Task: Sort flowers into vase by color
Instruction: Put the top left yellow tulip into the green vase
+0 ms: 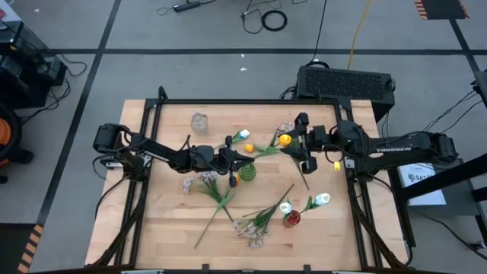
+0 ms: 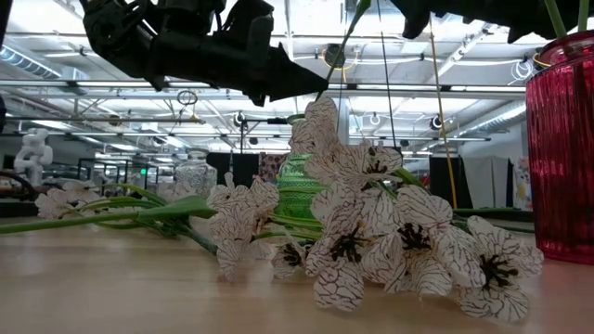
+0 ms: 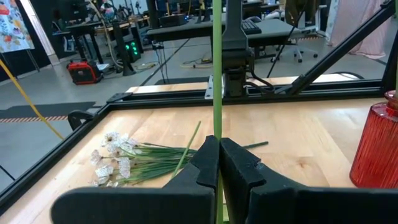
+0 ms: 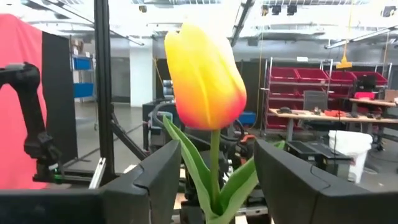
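Left gripper (image 3: 219, 163) clamped on a green stem (image 3: 217, 81) above the green vase (image 1: 247, 173). Right gripper (image 4: 214, 180), fingers apart, straddles an orange-yellow tulip (image 4: 204, 78) without visibly pinching it.

The bench (image 1: 167, 221) was pale, matt wood planking inside a black metal frame (image 1: 251, 102). At the low view's right edge, a red vase (image 2: 562, 148) looked like ribbed, glossy glass. The orange-yellow tulip (image 4: 204, 78) had smooth, satiny petals.
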